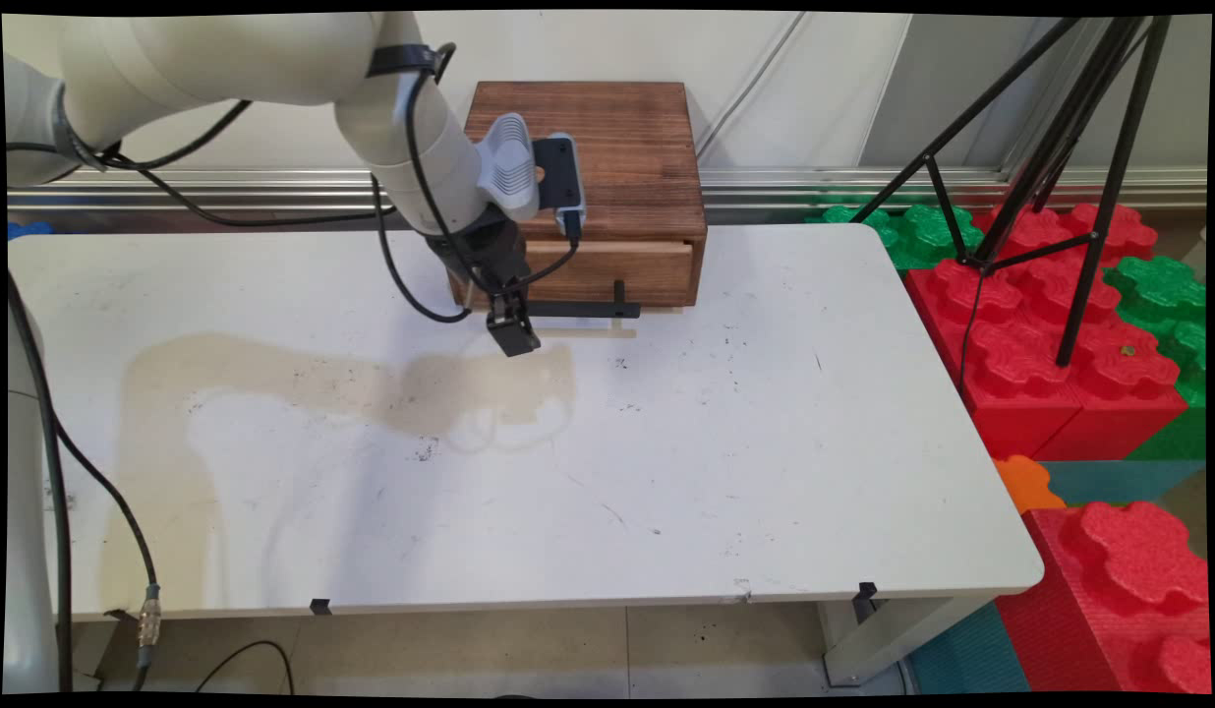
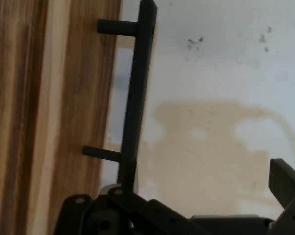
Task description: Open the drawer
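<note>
one wooden drawer box (image 1: 607,187) | one black handle (image 2: 135,103) | end effector (image 1: 514,329) seemingly spread beside handle

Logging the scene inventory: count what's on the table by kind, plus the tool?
Wooden drawer box: 1
Black bar handle on the drawer front: 1
Tool at the handle's left end: 1
Total: 3

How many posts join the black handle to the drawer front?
2: one post near the handle end, another post close to the pincer.
</note>
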{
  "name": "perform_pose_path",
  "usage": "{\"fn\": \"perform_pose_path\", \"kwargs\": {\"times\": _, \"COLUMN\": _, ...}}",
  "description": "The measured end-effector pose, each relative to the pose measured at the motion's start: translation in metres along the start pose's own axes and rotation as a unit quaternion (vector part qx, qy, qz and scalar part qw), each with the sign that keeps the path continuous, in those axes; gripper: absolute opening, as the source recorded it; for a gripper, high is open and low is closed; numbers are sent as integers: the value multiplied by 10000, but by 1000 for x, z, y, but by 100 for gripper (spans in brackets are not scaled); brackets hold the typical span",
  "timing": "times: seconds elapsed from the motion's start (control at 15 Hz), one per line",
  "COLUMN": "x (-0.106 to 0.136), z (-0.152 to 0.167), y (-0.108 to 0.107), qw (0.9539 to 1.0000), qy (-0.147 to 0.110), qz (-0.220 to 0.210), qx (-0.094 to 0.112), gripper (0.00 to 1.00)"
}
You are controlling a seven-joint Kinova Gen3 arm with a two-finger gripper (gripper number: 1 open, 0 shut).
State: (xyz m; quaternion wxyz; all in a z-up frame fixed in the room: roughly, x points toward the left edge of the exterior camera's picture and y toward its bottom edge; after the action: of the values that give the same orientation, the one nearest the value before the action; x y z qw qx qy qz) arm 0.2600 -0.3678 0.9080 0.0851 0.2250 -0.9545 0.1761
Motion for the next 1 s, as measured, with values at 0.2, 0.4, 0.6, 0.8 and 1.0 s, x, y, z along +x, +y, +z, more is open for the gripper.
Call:
{"fn": "perform_pose_path", "kwargs": {"times": 0.2, "x": 3, "z": 11, "y": -7, "qw": 9999, "qy": -60, "qz": -16, "qx": 106, "gripper": 100}}
{"fn": "perform_pose_path", "kwargs": {"times": 0.4, "x": 6, "z": 21, "y": -12, "qw": 9998, "qy": -106, "qz": -28, "qx": 178, "gripper": 100}}
{"fn": "perform_pose_path", "kwargs": {"times": 0.6, "x": 9, "z": 31, "y": -16, "qw": 9996, "qy": -146, "qz": -38, "qx": 240, "gripper": 100}}
{"fn": "perform_pose_path", "kwargs": {"times": 0.8, "x": 11, "z": 43, "y": -21, "qw": 9994, "qy": -196, "qz": -56, "qx": 288, "gripper": 100}}
{"fn": "perform_pose_path", "kwargs": {"times": 1.0, "x": 12, "z": 56, "y": -25, "qw": 9993, "qy": -240, "qz": -44, "qx": 274, "gripper": 100}}
